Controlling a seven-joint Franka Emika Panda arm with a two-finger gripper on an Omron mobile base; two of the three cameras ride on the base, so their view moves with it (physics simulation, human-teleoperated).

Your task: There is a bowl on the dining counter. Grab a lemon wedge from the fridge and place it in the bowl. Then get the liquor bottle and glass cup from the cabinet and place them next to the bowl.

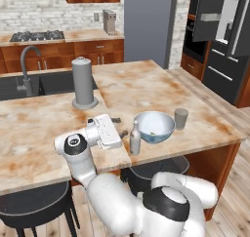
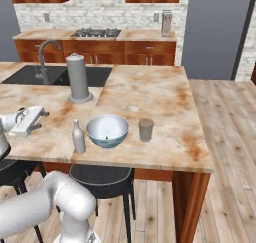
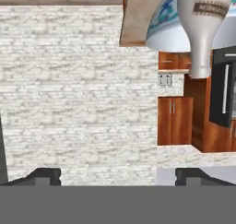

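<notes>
Three task items grouped on the dining surface [image 1: 161, 85]: bowl [image 1: 154, 126], liquor bottle [image 1: 135, 138] and glass cup [image 1: 181, 118]. Bottle stood upright just beside the bowl on the side toward the tool [image 1: 118, 126]; cup stood upright just beside the bowl on the opposite side. Small pale-green piece lay inside the bowl, judged to be the lemon wedge, too small to confirm. Tool was high over the surface, jaws spread wide, nothing between them, finger tips near the bottle but apart from it; in the hand view the tips [image 3: 48, 174] stood far apart with brick wall beyond, and the bottle seen upside down at the upper edge, the view being rolled. Placement judged essentially complete. Main hazard noted: slim, tall bottle, easily toppled if clipped by a finger or the hand during withdrawal, particularly on a sideways swing toward the bowl. Secondary hazard: falling bottle could strike the bowl, shove it into the cup, or roll off the near edge of the surface, close by. Retreat away from the bottle judged safest. Tall grey cylinder [image 1: 83, 82] well apart, no concern.
</notes>
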